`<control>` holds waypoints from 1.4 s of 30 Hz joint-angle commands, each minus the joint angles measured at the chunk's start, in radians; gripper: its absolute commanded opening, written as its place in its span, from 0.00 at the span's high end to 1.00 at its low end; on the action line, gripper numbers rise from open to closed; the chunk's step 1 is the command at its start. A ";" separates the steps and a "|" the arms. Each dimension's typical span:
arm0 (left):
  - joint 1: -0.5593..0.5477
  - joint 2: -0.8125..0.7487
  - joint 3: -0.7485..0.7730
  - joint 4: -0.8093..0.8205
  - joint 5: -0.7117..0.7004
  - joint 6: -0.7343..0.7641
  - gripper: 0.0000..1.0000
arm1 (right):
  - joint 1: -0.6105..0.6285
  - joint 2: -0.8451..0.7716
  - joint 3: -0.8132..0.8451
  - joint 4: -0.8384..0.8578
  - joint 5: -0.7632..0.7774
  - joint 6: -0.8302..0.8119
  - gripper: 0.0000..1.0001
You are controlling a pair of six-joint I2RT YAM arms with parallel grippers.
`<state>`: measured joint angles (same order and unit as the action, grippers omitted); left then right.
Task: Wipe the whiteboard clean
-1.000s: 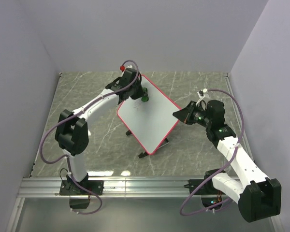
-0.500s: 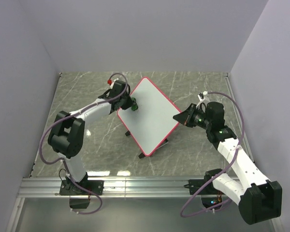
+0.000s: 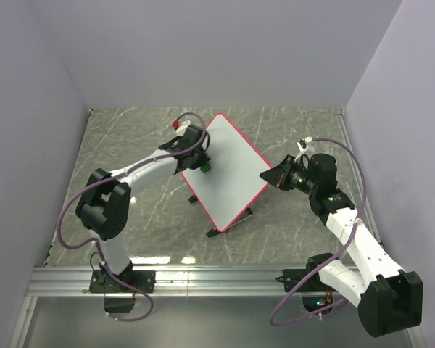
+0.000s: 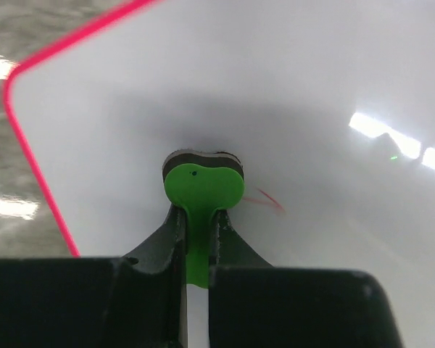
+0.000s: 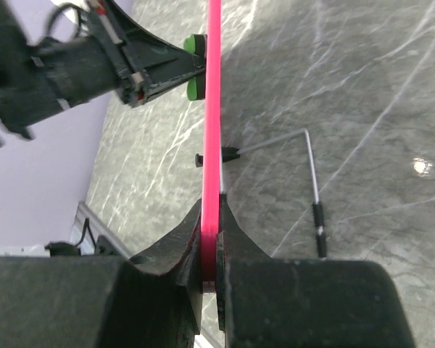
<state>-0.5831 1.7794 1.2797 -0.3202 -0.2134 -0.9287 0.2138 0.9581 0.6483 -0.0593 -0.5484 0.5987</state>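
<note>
The whiteboard [image 3: 228, 170] is a white board with a pink-red frame, tilted on its stand in the middle of the table. My left gripper [image 3: 201, 165] is shut on a small green eraser [image 4: 202, 190] and presses it against the board's left part [image 4: 290, 87]. A faint red stroke [image 4: 267, 201] shows just right of the eraser. My right gripper [image 3: 270, 174] is shut on the board's right corner, its jaws clamping the pink frame edge [image 5: 212, 145]. In the right wrist view the green eraser [image 5: 193, 67] and the left gripper [image 5: 192, 69] show on the board's far side.
The grey marble table [image 3: 130, 145] is walled by pale panels at back and sides. A metal wire stand leg with black feet [image 5: 313, 174] juts from under the board [image 3: 248, 212]. An aluminium rail [image 3: 203, 279] runs along the near edge.
My left gripper has swept the eraser from the board's upper left edge down and left, then a little right onto the board. The scribbles seen earlier are mostly gone. The right gripper keeps its hold.
</note>
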 commanded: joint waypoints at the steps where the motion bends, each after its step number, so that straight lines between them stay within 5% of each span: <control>1: -0.173 0.112 0.191 -0.072 0.131 0.002 1.00 | 0.062 0.008 -0.004 0.019 -0.154 -0.120 1.00; 8: -0.208 0.135 0.293 -0.098 0.108 -0.012 1.00 | 0.070 -0.009 0.004 -0.004 -0.147 -0.134 1.00; 22: -0.026 0.012 -0.166 0.043 0.129 -0.022 1.00 | 0.079 -0.028 0.002 -0.010 -0.147 -0.135 1.00; 28: 0.003 0.107 0.051 -0.020 0.155 0.045 1.00 | 0.087 -0.036 -0.015 -0.007 -0.142 -0.128 1.00; 36: -0.087 0.233 0.404 -0.049 0.321 0.103 1.00 | 0.090 -0.044 -0.015 -0.019 -0.131 -0.135 1.00; 42: -0.132 0.262 0.468 -0.025 0.393 0.088 1.00 | 0.090 -0.051 -0.018 -0.027 -0.120 -0.140 1.00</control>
<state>-0.6357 1.9945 1.7428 -0.4271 -0.0082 -0.8146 0.2489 0.9276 0.6319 -0.1146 -0.4946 0.6304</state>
